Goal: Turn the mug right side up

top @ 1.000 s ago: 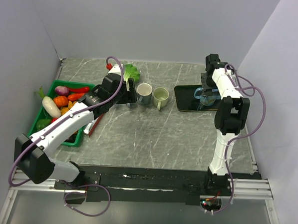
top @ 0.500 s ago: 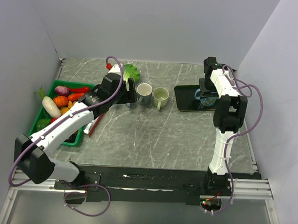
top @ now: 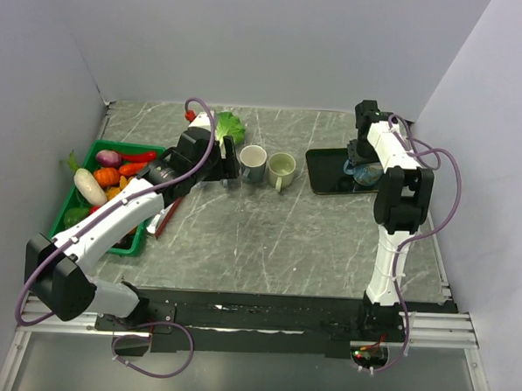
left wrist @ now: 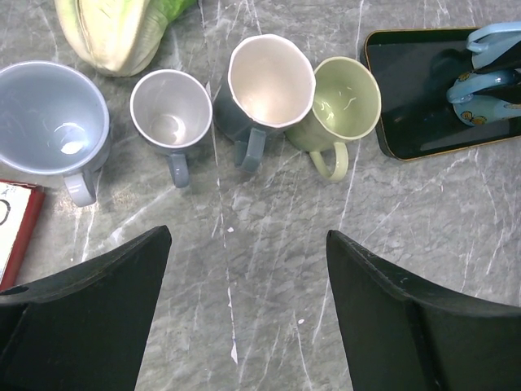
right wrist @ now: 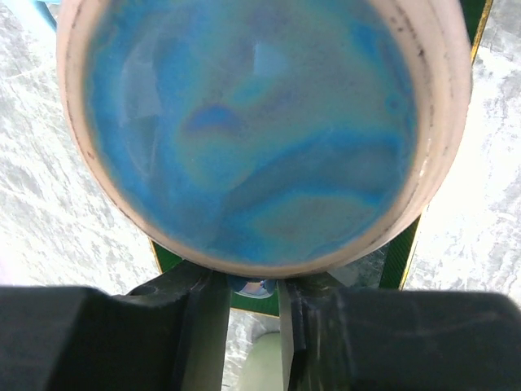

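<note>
The blue mug point(top: 365, 173) stands upside down on the black tray point(top: 328, 174) at the back right; the left wrist view shows it at the tray's far end point(left wrist: 487, 91). Its glazed blue base point(right wrist: 252, 122) fills the right wrist view. My right gripper point(top: 362, 159) is down over it, and its fingers point(right wrist: 210, 326) stand close together with a blue part of the mug, apparently the handle, pinched between them. My left gripper point(left wrist: 247, 236) hangs open over bare table, in front of a row of upright mugs, holding nothing.
Upright mugs stand in a row: pale blue point(left wrist: 49, 114), small grey point(left wrist: 171, 110), white-lined point(top: 252, 163) and green point(top: 281, 169). A cabbage point(top: 230, 125) lies behind them. A green bin point(top: 133, 241) of vegetables sits at the left, a red-edged card point(left wrist: 12, 228) beside it.
My right gripper's fingers have closed in on the blue mug, and the wrist has moved down and slightly left. The left arm has not moved.
</note>
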Motion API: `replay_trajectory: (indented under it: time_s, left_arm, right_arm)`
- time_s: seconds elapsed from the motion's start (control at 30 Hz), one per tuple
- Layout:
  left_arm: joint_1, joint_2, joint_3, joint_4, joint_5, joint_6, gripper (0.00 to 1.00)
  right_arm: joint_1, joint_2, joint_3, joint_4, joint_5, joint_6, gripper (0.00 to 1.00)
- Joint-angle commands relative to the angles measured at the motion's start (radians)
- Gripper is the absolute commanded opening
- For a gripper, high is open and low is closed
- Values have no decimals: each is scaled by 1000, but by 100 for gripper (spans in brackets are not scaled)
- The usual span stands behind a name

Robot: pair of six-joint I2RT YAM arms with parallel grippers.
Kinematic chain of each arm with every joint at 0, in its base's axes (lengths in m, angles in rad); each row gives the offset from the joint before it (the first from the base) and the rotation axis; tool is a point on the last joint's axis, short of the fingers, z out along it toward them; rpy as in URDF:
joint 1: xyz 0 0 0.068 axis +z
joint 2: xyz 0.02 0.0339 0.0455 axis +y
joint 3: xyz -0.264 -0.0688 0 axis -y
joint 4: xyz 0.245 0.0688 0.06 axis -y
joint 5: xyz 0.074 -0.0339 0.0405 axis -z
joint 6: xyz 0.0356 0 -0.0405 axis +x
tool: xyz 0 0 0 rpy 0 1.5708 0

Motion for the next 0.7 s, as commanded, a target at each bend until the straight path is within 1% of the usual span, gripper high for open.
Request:
replay_trajectory:
  time_s: [0.0, 0.23, 0.3, 0.37, 0.5, 0.67]
  left_arm:
    - [6, -27, -2, 37, 14, -13, 83]
    - [7, -35, -4, 40, 22, -19, 83]
    - [7, -39, -5, 43, 25, -19, 83]
    - [7, -41, -5, 46, 28, -22, 83]
    - [7, -49, -5, 49, 34, -27, 83]
    - [9, -53, -4, 54, 51, -35, 82]
  right_arm:
    - [-13, -9, -21, 29, -9, 8, 0]
    - [14, -47, -6, 35, 19, -26, 0]
    - [45, -55, 14, -6, 60, -21, 0]
    - [68, -80, 18, -12, 89, -43, 0]
    - [105, -149, -48, 34, 120, -58, 0]
    - [140, -245, -124, 113, 115, -115, 0]
